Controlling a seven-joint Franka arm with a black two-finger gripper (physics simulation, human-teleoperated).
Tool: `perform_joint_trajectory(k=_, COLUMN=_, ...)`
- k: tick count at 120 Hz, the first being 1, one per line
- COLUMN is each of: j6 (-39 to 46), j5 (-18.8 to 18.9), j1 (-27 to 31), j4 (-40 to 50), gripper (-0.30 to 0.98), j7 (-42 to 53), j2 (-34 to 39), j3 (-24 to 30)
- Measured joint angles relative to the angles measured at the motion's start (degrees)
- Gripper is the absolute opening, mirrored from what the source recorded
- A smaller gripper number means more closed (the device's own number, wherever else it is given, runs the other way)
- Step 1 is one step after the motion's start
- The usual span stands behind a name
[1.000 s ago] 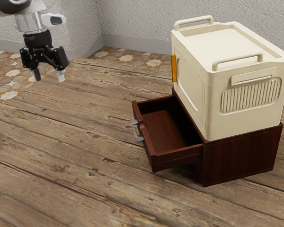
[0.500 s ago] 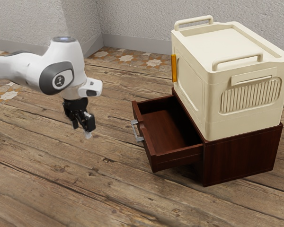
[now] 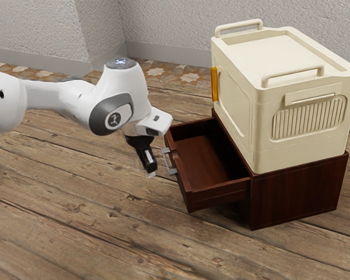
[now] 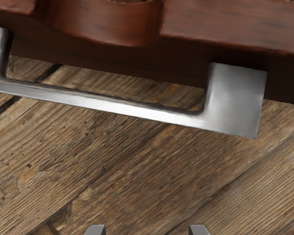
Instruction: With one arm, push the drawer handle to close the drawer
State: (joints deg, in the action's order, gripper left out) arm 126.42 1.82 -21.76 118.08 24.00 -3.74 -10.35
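My pincer (image 3: 151, 173) is spread well open, holding nothing, near the metal handle (image 3: 167, 161), at about nine o'clock from it in the exterior view. The drawer (image 3: 203, 160) juts from its dark-red cabinet (image 3: 297, 192) beneath a cream box (image 3: 233, 114). My arm (image 3: 58, 100) bears a mark (image 3: 112, 119), perhaps a logo, unreadable.

Shiny metal handle (image 3: 170, 161) (smooth)

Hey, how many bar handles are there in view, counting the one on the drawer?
3: a metal handle on the open drawer's front, and two cream handles along opposite edges of the box's top. Its far sides may hide more.
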Motion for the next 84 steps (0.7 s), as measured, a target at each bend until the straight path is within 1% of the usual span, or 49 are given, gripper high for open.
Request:
perform_joint_trajectory(k=13, j6=0.6, j5=-1.0, j1=-1.7, j4=-0.4, gripper=0.14, j7=1.1, j2=-0.8, j3=0.5)
perform_joint_trajectory(k=35, j6=1.9, j5=-1.9, j1=0.3, j4=-3.6, gripper=0.08, j7=2.7, j2=-3.9, j3=-0.3)
perform_joint_trajectory(k=56, j6=2.6, j5=-2.9, j1=0.2, j4=-7.4, gripper=0.03, j7=3.9, j2=-7.6, j3=-0.4)
perform_joint_trajectory(k=84, j6=3.2, j5=-3.9, j1=0.4, j4=-9.8, gripper=0.00, j7=4.9, j2=-9.9, j3=-0.3)
